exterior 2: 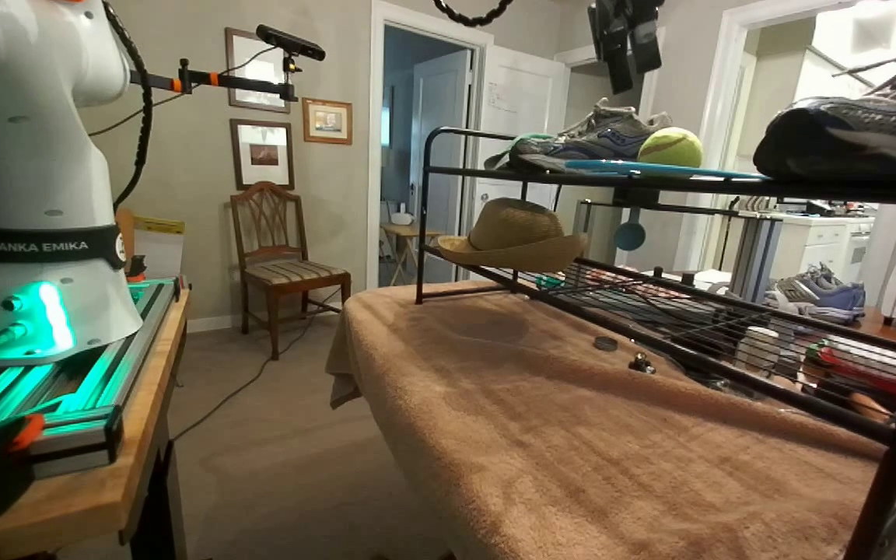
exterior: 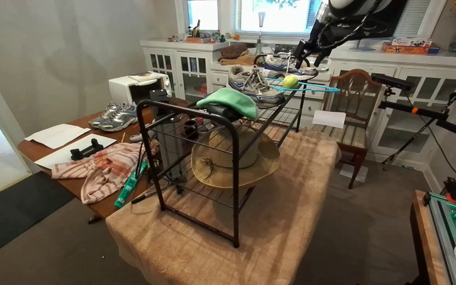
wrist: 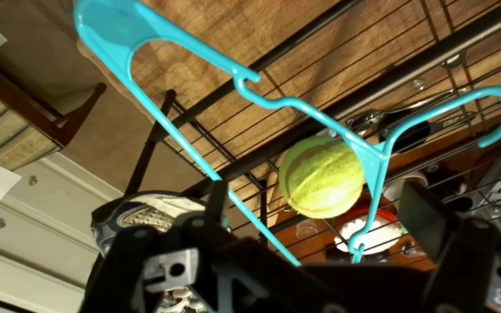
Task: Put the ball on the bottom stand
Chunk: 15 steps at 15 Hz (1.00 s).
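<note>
The yellow-green ball (exterior: pixel 290 81) rests on the top shelf of a dark metal rack, against a blue hanger (exterior: pixel 319 86). The ball also shows in an exterior view (exterior 2: pixel 671 148) and in the wrist view (wrist: pixel 322 178), touching or overlapping the hanger (wrist: pixel 185 145). The rack's bottom shelf (exterior 2: pixel 728 367) is a wire grid with a straw hat (exterior 2: pixel 522 229) at one end. My gripper (exterior: pixel 308 62) is open and empty above the top shelf, near the ball. In the wrist view, the ball lies between and beyond the spread fingers (wrist: pixel 315 208).
Sneakers (exterior: pixel 251 85) stand on the top shelf on both sides of the ball (exterior 2: pixel 852 140). A green dome-shaped thing (exterior: pixel 232 101) lies at the rack's end. The rack's upper bars (exterior: pixel 188 111) run beside the shelf. A towel-covered table (exterior: pixel 291 182) carries the rack.
</note>
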Each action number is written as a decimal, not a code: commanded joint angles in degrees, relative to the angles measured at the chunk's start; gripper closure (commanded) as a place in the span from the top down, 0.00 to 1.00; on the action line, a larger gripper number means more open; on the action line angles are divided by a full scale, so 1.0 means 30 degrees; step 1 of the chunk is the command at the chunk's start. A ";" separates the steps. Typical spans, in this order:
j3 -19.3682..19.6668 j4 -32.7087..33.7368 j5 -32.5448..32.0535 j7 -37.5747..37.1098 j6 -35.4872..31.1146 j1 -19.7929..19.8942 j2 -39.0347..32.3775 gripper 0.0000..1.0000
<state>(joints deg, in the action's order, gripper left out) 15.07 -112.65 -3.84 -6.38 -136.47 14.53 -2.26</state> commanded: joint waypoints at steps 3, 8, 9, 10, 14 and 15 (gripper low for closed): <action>-0.0023 0.0868 0.0356 -0.0080 -0.1188 0.0061 -0.1728 1.00; -0.0241 0.0862 0.1423 0.0802 -0.1160 0.0119 -0.1730 1.00; -0.0056 0.0707 0.0613 0.0259 -0.1295 0.0031 -0.1695 1.00; -0.0091 0.0723 0.0805 0.0381 -0.1294 0.0030 -0.1690 1.00; -0.0111 0.0987 0.0933 0.0371 -0.1275 0.0058 -0.1938 1.00; -0.0130 0.1072 0.1168 0.0451 -0.1218 0.0098 -0.1966 1.00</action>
<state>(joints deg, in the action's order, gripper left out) 14.69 -110.56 -1.29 -5.29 -140.57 14.54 -7.25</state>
